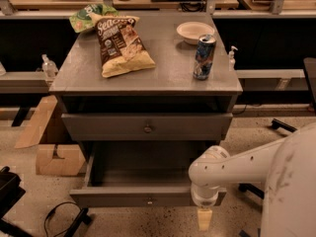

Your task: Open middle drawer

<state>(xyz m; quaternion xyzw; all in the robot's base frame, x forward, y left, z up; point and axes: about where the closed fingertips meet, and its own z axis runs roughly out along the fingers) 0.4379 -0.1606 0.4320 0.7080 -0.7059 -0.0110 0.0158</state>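
Near the floor [123,223], the gripper [204,218] is hanging downward, just before the open middle drawer [123,197]; its grip cannot be told. A can [204,57] is standing on the surface [173,70].

Reaches in from the lower right corner with one thick white arm [249,161], wide and speckled at the near end, narrower toward the left. Bends at a round white elbow joint [210,168] and turns straight down from there. Continues as a short white wrist [205,197], upright. Ends in the pale tan hand [204,219], just under the wrist, pointing down, low in the view, near the bottom edge and a little right of the middle.
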